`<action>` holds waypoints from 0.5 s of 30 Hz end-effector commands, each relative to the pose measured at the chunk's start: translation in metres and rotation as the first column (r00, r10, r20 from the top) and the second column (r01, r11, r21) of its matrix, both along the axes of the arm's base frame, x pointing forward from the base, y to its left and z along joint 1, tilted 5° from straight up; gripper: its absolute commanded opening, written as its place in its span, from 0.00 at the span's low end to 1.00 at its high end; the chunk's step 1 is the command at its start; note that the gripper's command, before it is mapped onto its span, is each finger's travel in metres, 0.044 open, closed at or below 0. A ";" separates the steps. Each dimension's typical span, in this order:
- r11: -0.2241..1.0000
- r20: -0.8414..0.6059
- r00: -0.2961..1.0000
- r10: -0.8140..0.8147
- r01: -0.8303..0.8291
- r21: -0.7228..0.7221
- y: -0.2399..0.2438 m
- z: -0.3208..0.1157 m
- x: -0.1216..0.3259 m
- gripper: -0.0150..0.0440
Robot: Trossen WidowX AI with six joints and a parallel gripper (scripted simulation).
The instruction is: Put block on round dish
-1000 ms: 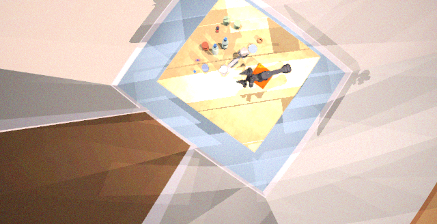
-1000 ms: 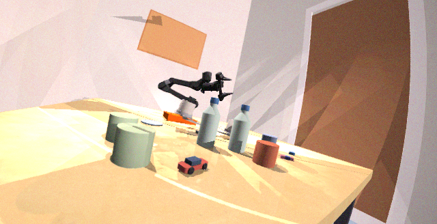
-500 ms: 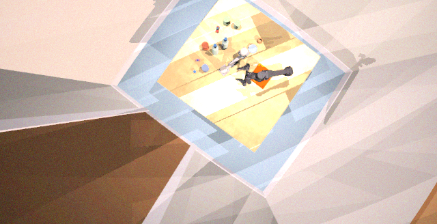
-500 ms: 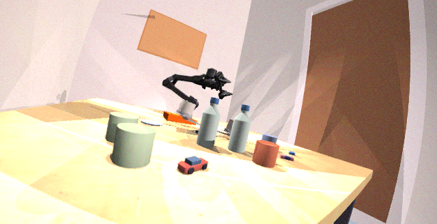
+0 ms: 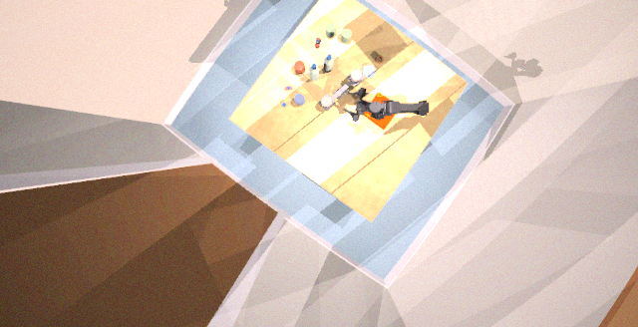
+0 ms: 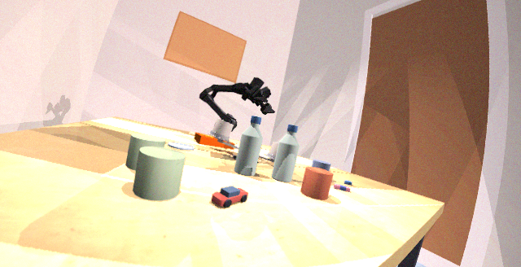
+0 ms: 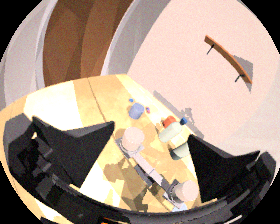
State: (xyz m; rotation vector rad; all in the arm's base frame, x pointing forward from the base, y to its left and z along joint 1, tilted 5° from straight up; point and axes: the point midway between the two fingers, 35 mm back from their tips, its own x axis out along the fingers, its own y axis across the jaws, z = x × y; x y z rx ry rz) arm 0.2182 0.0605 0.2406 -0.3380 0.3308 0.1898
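Two pale pinkish cups stand on the ends of the grey balance [image 5: 341, 89] [image 7: 152, 170]. One cup [image 5: 356, 76] [image 6: 222, 129] [image 7: 185, 192] is beside the light blue round dish [image 5: 369, 71] [image 6: 181, 146]. The other cup [image 5: 326, 101] [image 7: 133, 139] is at the far end from the dish. In the exterior view the dish-side end appears higher. No block is visible. My gripper [image 5: 355, 103] [image 6: 270, 102] [image 7: 151, 130] is wide open and empty, raised well above the table, with the balance in view below and between its fingers.
Two capped bottles [image 5: 314, 72] [image 5: 328, 64] [image 6: 248, 149] [image 6: 286, 159] stand near the balance. Beyond are a red-orange cup [image 5: 299, 67] [image 6: 317, 183], a blue cup [image 5: 299, 99] [image 7: 136, 110], two green cups [image 6: 159, 173] [image 6: 136, 153] and a toy car [image 6: 229, 196]. An orange block-like base [image 5: 384, 121] lies beneath the arm.
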 end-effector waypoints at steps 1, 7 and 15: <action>0.993 -0.097 0.991 -0.097 0.103 0.061 -0.012 -0.005 0.001 1.00; 0.959 -0.215 0.951 -0.222 0.253 0.130 -0.028 -0.009 -0.002 1.00; 0.864 -0.363 0.850 -0.381 0.467 0.188 -0.049 -0.012 -0.010 1.00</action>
